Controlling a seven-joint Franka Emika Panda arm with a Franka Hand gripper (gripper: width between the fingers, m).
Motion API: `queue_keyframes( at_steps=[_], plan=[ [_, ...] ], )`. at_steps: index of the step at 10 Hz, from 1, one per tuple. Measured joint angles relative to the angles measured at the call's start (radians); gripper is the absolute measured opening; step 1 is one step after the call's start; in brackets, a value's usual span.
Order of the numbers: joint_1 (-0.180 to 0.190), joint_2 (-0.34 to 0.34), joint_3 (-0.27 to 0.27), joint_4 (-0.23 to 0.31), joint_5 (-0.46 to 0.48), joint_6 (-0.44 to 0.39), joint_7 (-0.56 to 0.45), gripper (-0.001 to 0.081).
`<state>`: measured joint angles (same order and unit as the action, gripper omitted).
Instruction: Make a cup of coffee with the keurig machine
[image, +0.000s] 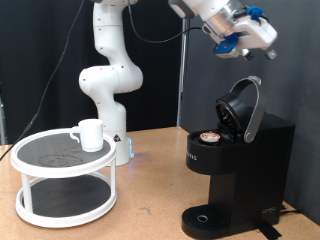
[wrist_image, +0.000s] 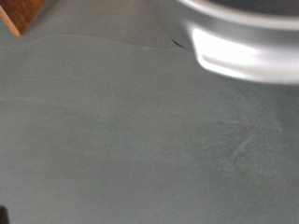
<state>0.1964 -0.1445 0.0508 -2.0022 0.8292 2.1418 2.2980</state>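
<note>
The black keurig machine (image: 238, 168) stands at the exterior view's right with its rounded lid (image: 245, 108) hinged up. A brown-topped pod (image: 210, 137) sits in the opened chamber. The white cup (image: 90, 134) rests on the top tier of the white round stand, far to the left of the machine. My gripper (image: 243, 52) hovers high above the raised lid, near the picture's top right, apart from it. Its fingers are too small and angled to read. The wrist view shows only a grey backdrop, a brown wooden corner and a blurred silver-rimmed edge (wrist_image: 245, 47); no fingers show there.
A white two-tier round stand (image: 65, 182) occupies the left of the wooden table (image: 150, 215). The arm's white base (image: 110, 90) rises behind it. A dark curtain hangs behind. The round drip tray (image: 205, 218) sits at the machine's foot.
</note>
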Motion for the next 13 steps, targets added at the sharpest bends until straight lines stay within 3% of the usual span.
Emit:
queue_keyframes(
  at_steps=[4,9,10,11,13],
  plan=[
    [0.008,0.037,0.056,0.004,-0.045,0.006,0.032,0.0734],
    [0.007,0.042,0.058,-0.006,-0.073,-0.032,0.030,0.0707],
    [0.006,0.042,0.056,-0.009,-0.073,-0.038,0.030,0.0573],
    [0.004,0.041,0.054,-0.011,-0.073,-0.047,0.029,0.0573],
    [-0.002,0.039,0.053,-0.019,-0.075,-0.052,0.029,0.0230]
  ],
)
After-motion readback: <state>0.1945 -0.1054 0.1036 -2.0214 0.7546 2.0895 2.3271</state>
